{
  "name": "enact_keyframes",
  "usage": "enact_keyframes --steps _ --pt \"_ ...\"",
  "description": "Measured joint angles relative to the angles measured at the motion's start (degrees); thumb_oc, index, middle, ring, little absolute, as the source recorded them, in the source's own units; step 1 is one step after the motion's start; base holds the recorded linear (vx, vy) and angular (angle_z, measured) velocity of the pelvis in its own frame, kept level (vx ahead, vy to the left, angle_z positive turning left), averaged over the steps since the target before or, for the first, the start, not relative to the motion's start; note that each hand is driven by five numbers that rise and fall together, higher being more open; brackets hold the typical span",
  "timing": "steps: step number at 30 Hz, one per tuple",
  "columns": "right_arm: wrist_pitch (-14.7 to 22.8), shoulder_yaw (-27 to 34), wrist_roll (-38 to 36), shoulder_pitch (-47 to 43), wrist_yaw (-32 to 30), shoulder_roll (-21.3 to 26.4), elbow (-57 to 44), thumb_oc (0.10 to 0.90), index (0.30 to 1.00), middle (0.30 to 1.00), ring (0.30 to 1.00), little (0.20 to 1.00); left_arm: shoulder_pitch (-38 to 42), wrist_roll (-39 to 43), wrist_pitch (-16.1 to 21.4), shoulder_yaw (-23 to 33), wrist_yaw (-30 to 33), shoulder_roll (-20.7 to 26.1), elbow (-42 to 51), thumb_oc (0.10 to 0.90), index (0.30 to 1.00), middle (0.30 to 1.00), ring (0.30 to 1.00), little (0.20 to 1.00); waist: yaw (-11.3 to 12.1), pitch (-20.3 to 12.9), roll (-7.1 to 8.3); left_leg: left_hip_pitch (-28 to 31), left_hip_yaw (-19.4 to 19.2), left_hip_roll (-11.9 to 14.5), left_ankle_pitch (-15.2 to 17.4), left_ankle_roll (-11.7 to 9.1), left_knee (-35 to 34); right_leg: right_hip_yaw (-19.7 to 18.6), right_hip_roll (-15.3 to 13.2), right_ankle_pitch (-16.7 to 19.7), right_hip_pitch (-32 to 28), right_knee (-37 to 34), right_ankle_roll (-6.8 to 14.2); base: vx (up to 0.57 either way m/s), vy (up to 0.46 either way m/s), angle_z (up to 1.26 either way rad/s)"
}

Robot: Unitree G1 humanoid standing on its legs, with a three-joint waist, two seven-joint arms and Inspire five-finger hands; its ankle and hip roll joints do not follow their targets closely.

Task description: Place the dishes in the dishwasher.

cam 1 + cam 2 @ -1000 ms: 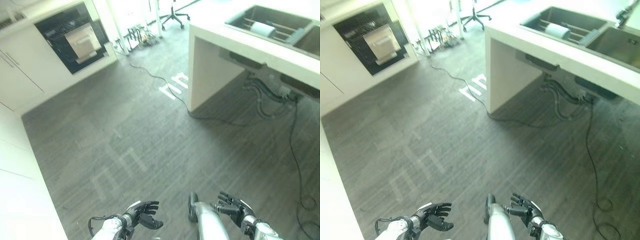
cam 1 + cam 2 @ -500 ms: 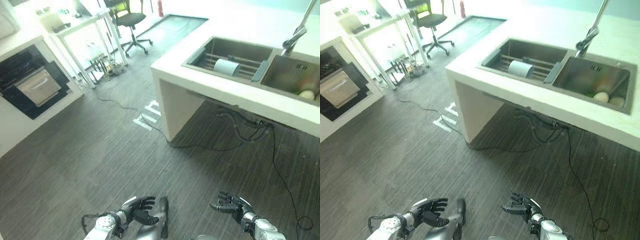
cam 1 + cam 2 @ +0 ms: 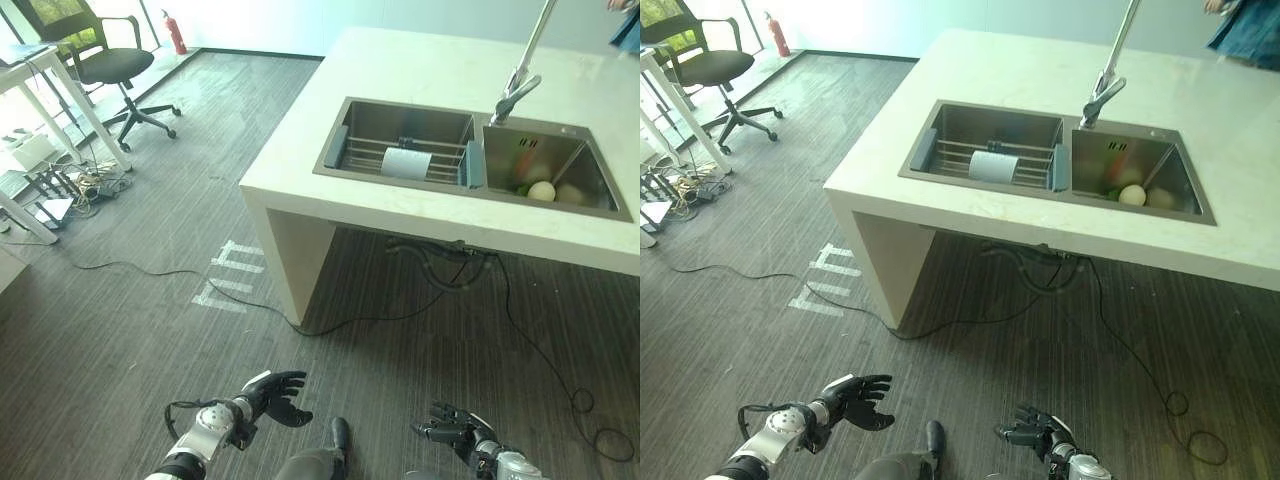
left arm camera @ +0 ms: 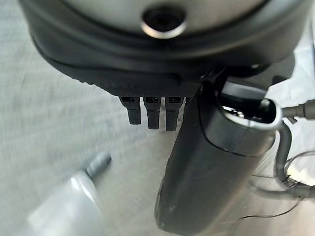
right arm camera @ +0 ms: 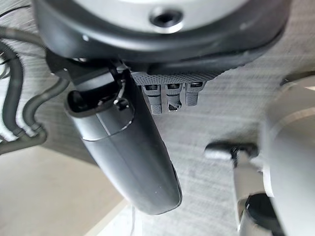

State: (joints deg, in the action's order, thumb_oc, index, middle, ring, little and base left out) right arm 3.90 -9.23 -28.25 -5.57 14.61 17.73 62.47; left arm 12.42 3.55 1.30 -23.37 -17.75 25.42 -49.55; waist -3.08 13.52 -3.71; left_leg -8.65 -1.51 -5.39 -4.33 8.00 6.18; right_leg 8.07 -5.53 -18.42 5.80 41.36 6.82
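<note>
- The left hand (image 3: 272, 396) hangs low over the grey floor (image 3: 150, 300). Its fingers are loose and spread, and it holds nothing.
- The right hand (image 3: 450, 432) is low too, well apart from the left one. Its fingers are loose and hold nothing.
- A white counter (image 3: 420, 70) stands ahead, and its near edge runs across the way. There is open room under it, but hoses and a black wire (image 3: 440, 270) hang and lie there.
- The sink (image 3: 470, 155) is set into the counter and has two tubs.
- In the sink: a pale round thing (image 3: 541, 191) lies in the far tub, by something orange and green too blurry to name. A white roll (image 3: 407, 163) lies on a rack in the near tub.
- A tall tap (image 3: 520, 60) stands behind the sink.
- There is lots of open floor between the hands and the counter.
- Off to the left stand an office chair (image 3: 105, 60), a white desk leg (image 3: 75, 100) and a red fire can (image 3: 176, 32).
</note>
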Motion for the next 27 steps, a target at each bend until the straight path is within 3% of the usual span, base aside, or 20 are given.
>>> enact_keyframes --steps 1,2,3,5,7,9,12,15,19,23,25,26,27 --pt "0.4 0.07 0.02 -1.25 -0.16 -0.9 1.77 0.8 0.9 0.9 0.9 0.9 -0.02 0.06 -0.06 0.62 1.3 0.05 -1.84 0.8 0.9 0.9 0.9 0.9 0.12 0.2 2.08 -0.2 -3.91 -1.03 4.51 -4.18 2.21 2.08 -2.33 2.87 3.17 -10.81 -3.16 0.17 -0.1 -0.36" --pt "0.41 -0.07 0.04 -1.28 0.18 -0.76 1.41 0.8 0.9 0.9 0.9 0.9 -0.16 -0.01 -0.15 0.67 1.28 0.58 -1.52 0.8 0.9 0.9 0.9 0.9 0.43 0.41 2.54 -2.18 -2.89 0.69 6.56 -2.08 9.24 1.73 -3.11 3.67 4.64 -13.06 -1.39 0.14 -0.128 -0.34" --pt "0.93 0.12 0.01 -1.43 -0.09 -0.21 0.98 0.8 0.9 0.9 0.9 0.9 -0.21 -0.29 -1.21 1.18 2.37 -0.38 -2.22 0.8 0.9 0.9 0.9 0.9 0.22 2.17 1.3 -2.12 -4.02 2.2 8.06 -0.4 11.99 2.53 -3.55 5.93 4.83 -15.82 -0.56 0.06 -0.141 -0.32" --pt "0.71 0.41 0.0 -1.66 -0.13 0.36 1.09 0.8 0.9 0.9 0.9 0.9 -2.56 -2.16 -2.52 1.24 3.48 -1.58 -2.08 0.8 0.9 0.9 0.9 0.9 0.74 2.54 0.82 -2.15 -4.74 2.42 8.14 -0.25 11.29 2.79 -3.69 10.32 5.08 -20.35 0.09 0.12 -0.197 -0.41" --pt "1.04 1.24 0.0 -2.11 -0.03 0.56 0.34 0.8 0.9 0.9 0.9 0.9 -3.63 -6.01 -4.3 1.22 6.7 -2.46 -3.48 0.8 0.9 0.9 0.9 0.9 0.66 3.57 2.27 -1.91 -6.73 1.58 7.92 -1.33 9.3 1.28 -6.29 12.61 8.74 -19.4 2.99 0.21 -0.251 -0.48" --pt "0.6 2.72 0.0 -1.63 -0.99 0.82 0.46 0.8 0.9 0.9 0.9 0.9 -3.62 -7.68 -5.08 2.29 10.36 -2.87 -6.72 0.8 0.9 0.9 0.9 0.9 -0.16 3.98 3.04 -0.23 -7.71 0.86 7.23 -2.36 6.7 -1.25 -8.18 15.62 9.71 -23.44 5.58 0.21 -0.299 -0.22" --pt "-1.18 3.44 -0.05 -0.27 -2.51 1.33 1.34 0.8 0.9 0.9 0.9 0.9 -4.84 -9.57 -5.44 5.29 14.18 -3.26 -9.46 0.8 0.9 0.9 0.9 0.9 0.1 3.8 3.46 1.31 -7.83 1.02 7.32 -2.22 6.68 0.12 -9.78 15.95 7.63 -23.78 5.08 0.18 -0.292 -0.05" --pt "-2.18 5.18 -0.86 -0.63 -2.02 1.46 3.42 0.8 0.9 0.9 0.9 0.9 -6.4 -9.51 -6.54 5.32 15.21 -4.61 -11.3 0.8 0.9 0.9 0.9 0.9 0.15 3.5 3.17 1.82 -7.01 2.54 7.32 -3.67 6.19 0.49 -7.95 15.29 7.6 -21.65 2.73 0.24 -0.335 0.09" --pt "-2.41 5.66 -1.25 0.95 -1.92 1.89 4.17 0.8 0.9 0.9 0.9 0.9 -10.76 -9.38 -7.58 4.19 15.1 -7.24 -13.91 0.8 0.9 0.9 0.9 0.9 0.11 0.28 3.12 3.43 -5.53 6.1 7.96 -6.8 5.53 0.14 -3.55 14.09 7.02 -19.67 -3.4 0.17 -0.22 0.11" --pt "-1.89 5.73 -1.21 0.12 -0.08 3.51 4.83 0.8 0.9 0.9 0.9 0.9 -11.85 -9.31 -7.43 4.01 15.58 -7.81 -14.61 0.8 0.9 0.9 0.9 0.9 0.42 -0.87 2.59 6.7 -4.5 9.15 4.13 -11.63 3.51 0.28 -0.15 8.79 7.27 -15.7 -8.53 0.21 -0.273 -0.15" --pt "-1.67 5.7 -1.19 0.18 0.07 3.5 5.07 0.8 0.9 0.9 0.9 0.9 -12.06 -8.78 -7.39 5.03 16.08 -6.91 -13.43 0.8 0.9 0.9 0.9 0.9 2.07 -0.94 4.27 6.51 -2.72 8.87 -0.51 -12.88 5.57 -0.7 -0.08 7.67 6.49 -15.36 -10.18 0.13 -0.181 -0.24" --pt "-1.52 5.7 -1.19 0.1 0.09 3.66 5.38 0.8 0.9 0.9 0.9 0.9 -12.59 -8.33 -7.38 5.61 15.85 -6.12 -11.41 0.8 0.9 0.9 0.9 0.9 2.04 -0.64 5.09 3.78 -2.56 8.99 -0.9 -12.65 11.02 -0.52 0.16 7.77 5.97 -15.41 -10.68 0.13 -0.051 -0.08" --pt "-1.51 5.7 -1.19 0.05 -0.05 4.03 5.82 0.8 0.9 0.9 0.9 0.9 -12.73 -8.24 -7.26 5.86 15.72 -5.44 -9.43 0.8 0.9 0.9 0.9 0.9 2.27 -0.57 4.94 0.04 -2.35 9.21 -0.23 -12.13 17.12 -0.15 0.52 7.62 5.81 -15.41 -11.45 0.19 0.018 0.07"
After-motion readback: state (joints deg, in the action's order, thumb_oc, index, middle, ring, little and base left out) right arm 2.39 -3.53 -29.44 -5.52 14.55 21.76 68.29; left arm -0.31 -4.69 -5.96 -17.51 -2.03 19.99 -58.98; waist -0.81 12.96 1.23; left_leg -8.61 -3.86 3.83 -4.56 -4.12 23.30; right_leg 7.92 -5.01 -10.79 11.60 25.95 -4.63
